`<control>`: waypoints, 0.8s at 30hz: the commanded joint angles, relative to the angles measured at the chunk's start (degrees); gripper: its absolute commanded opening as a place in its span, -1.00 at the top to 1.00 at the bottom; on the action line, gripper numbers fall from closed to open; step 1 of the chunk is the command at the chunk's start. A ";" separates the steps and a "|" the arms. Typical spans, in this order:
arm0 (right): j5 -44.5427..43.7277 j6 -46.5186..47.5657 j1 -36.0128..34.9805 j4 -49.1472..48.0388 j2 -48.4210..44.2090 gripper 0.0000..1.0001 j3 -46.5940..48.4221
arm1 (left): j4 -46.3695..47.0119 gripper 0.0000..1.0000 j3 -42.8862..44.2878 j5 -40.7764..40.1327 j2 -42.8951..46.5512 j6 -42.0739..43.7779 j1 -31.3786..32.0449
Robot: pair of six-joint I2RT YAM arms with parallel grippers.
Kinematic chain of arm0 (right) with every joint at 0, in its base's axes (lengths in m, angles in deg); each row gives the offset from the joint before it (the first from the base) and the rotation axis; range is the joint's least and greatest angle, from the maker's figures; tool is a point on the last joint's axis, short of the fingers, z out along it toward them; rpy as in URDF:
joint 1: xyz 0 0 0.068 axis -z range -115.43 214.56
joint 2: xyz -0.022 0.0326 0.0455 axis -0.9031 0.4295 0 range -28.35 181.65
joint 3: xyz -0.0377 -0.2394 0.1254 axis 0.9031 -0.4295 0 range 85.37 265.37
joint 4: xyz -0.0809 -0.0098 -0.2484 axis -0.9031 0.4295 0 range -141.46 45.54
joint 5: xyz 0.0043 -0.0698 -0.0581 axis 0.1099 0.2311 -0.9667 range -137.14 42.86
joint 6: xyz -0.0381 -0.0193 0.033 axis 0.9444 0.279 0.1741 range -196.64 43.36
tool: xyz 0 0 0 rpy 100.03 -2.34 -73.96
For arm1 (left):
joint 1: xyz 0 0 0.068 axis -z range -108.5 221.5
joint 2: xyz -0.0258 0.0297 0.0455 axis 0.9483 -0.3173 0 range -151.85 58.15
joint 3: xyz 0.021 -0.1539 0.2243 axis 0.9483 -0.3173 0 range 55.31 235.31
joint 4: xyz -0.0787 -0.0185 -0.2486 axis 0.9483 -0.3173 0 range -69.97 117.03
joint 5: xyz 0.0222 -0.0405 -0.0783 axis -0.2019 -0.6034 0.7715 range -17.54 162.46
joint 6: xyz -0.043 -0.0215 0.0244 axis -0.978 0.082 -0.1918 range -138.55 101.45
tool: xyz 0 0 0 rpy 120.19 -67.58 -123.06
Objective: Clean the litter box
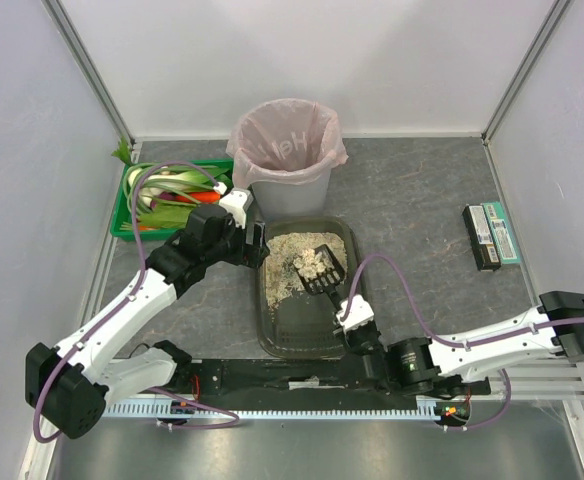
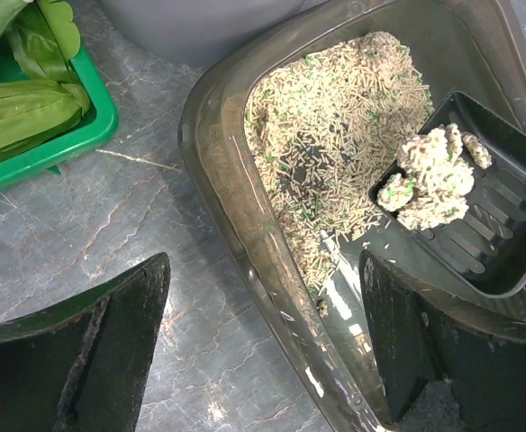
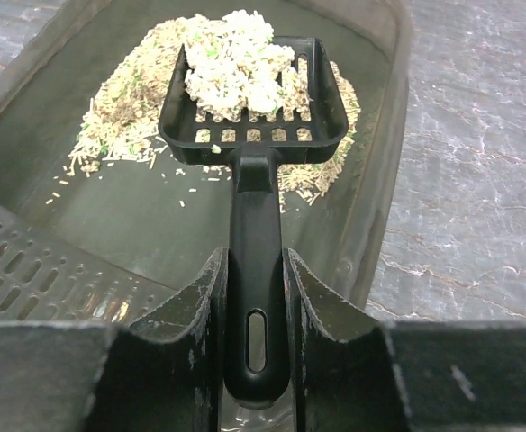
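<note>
The litter box (image 1: 292, 325), just before the bin (image 1: 287, 188), looks stiff, light and apt to slide, best braced at its left rim, where the left gripper (image 2: 265, 270) hangs with jaws spread wide while the right gripper (image 3: 254, 265) clamps the handle of the loaded scoop (image 3: 252, 207).

crate (image 2: 38, 157): green, back left, holding leafy vegetables (image 1: 172, 190)
bin (image 1: 290, 197): grey, pink bag (image 1: 287, 140) lining it, just right of crate
boxes (image 1: 484, 238): two flat ones side by side, far right
table (image 1: 422, 190): grey marbled top

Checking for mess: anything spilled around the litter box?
Nothing stands out: the litter lies inside the litter box, the clump sits on the scoop in the right gripper, none visible on the table.
</note>
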 commanded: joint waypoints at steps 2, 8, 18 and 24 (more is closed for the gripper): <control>-8.26 -12.42 -2.47 4.32 -2.91 1.00 0.78 | 2.71 -0.83 -0.02 -1.08 1.49 2.15 -0.37; -11.78 -2.56 -0.38 -10.02 -3.79 1.00 -2.30 | 2.80 -0.83 -0.11 -0.20 1.49 1.89 -0.55; -1.46 10.82 1.38 -22.41 -3.20 1.00 -5.97 | 2.89 -0.83 -0.19 0.24 1.41 1.97 -0.55; 0.22 10.23 3.67 -25.42 -3.08 1.00 -7.46 | 2.89 -0.83 -0.11 0.33 1.23 2.06 -0.55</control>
